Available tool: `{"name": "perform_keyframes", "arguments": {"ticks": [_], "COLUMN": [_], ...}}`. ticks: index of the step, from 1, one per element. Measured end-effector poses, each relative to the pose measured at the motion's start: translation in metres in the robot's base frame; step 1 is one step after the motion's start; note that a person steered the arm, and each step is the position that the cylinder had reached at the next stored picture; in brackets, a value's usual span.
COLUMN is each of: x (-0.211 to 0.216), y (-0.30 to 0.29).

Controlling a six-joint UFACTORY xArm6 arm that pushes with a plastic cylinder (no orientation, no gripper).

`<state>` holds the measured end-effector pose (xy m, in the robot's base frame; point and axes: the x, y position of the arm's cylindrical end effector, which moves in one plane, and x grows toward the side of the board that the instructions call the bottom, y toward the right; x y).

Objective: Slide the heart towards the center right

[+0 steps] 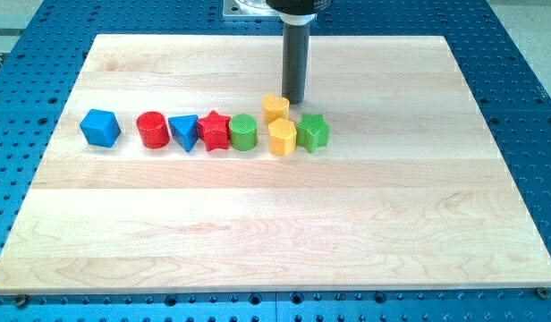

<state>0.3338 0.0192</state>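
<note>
My tip [294,100], the lower end of the straight dark rod tool, sits on the pale wooden tabletop [258,233], and there are no jaws here to open or close, just a blunt end holding nothing. Right beside it on the view's left, touching or very nearly so, is the small yellow heart-shaped block [275,108], the one to move. Just below the tip toward the view's bottom sit the yellow hexagonal block [282,137] and the green star-shaped block [313,132]. Further off to the tip's lower left runs a row: green cylinder block [243,132], red star block [214,131], blue triangular block [182,132], red cylinder block [152,130], and the blue cube-like block [100,127] at the far end. By my read, this is still the approach step, and the tip stands on the wrong side. Next it likely needs to circle round to the heart's left, then push rightward, keeping clear of the green star.
</note>
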Motion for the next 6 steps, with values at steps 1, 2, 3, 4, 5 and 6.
{"name": "perform_keyframes", "arguments": {"ticks": [1,2,3,4,5,6], "x": [0.015,0.058,0.054,0.048,0.022,0.021], "y": [-0.057,-0.011,0.077,0.101,0.129,0.18]}}
